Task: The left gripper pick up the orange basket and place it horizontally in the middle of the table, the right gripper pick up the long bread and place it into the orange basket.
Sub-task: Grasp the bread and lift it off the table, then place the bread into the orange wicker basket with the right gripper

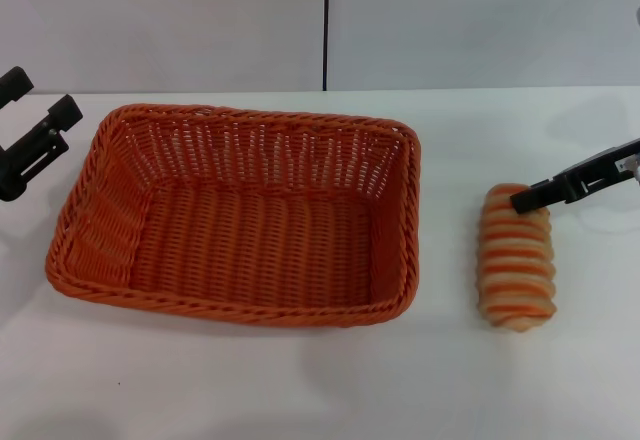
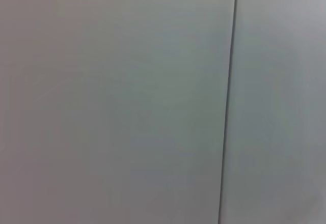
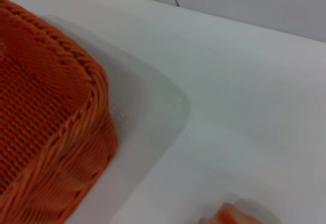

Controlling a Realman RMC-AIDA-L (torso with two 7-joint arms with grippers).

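You've got the striped tan long bread roll [image 1: 516, 258] lying on the white bench [image 1: 300, 380], right of the big orange woven basket [image 1: 240, 215], pointing front to back. Right tool [image 1: 530, 198] sits over the bread's far end; can't tell its opening. Left tool [image 1: 35, 140] is open, empty, parked far left. Bread's left to do.

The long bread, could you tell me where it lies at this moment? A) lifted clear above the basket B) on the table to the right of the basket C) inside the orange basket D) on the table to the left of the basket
B: the long bread rests on the table beside the orange basket's right side, outside its rim, with the right tool at its far end.
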